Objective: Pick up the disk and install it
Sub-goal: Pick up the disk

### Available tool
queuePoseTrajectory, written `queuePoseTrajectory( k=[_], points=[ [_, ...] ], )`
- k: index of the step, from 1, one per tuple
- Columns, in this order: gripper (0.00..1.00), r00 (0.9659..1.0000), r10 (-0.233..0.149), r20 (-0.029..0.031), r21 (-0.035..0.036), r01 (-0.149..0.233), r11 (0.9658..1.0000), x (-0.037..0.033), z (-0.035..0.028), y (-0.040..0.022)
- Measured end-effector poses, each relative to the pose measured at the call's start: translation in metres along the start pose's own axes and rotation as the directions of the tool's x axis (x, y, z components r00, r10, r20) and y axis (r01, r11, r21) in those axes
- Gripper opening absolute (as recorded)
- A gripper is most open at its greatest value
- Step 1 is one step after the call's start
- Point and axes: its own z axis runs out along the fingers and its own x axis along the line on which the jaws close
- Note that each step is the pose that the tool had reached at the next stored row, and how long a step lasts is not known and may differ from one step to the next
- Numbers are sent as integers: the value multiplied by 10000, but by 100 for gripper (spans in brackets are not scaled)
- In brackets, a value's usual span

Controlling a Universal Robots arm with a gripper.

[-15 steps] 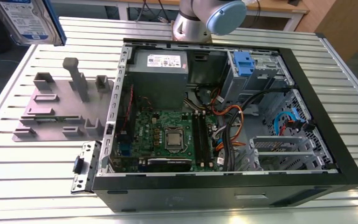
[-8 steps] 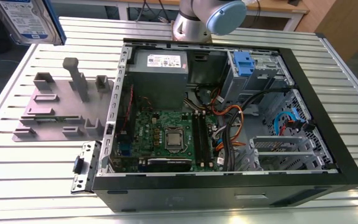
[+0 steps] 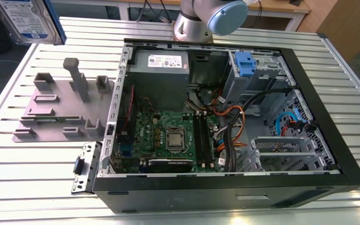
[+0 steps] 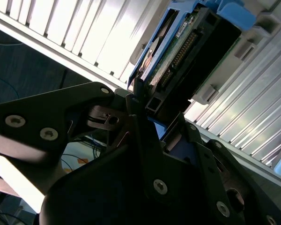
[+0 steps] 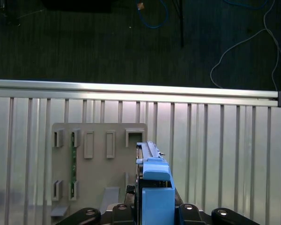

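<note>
My gripper point(image 4: 152, 110) was clamped on the disk point(image 4: 182, 47), which stuck straight out from my jaws, long axis running away from me, above the grey stand point(image 3: 48, 117) at the exterior view's left, well apart from the open computer case point(image 3: 230, 185).

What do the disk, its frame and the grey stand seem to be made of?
The disk: probably metal casing, white label, green circuit board along one edge. Its frame: blue plastic, matte, with moulded tabs. The stand: grey plastic by its look, matte, uniform colour, blocky moulded or printed posts.
</note>
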Motion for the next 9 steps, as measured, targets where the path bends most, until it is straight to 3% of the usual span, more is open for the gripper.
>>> queuePoseTrajectory(
  k=[9],
  points=[
    [36,10000,0,0,-1,0,10000,-2,-19,0]
  ],
)
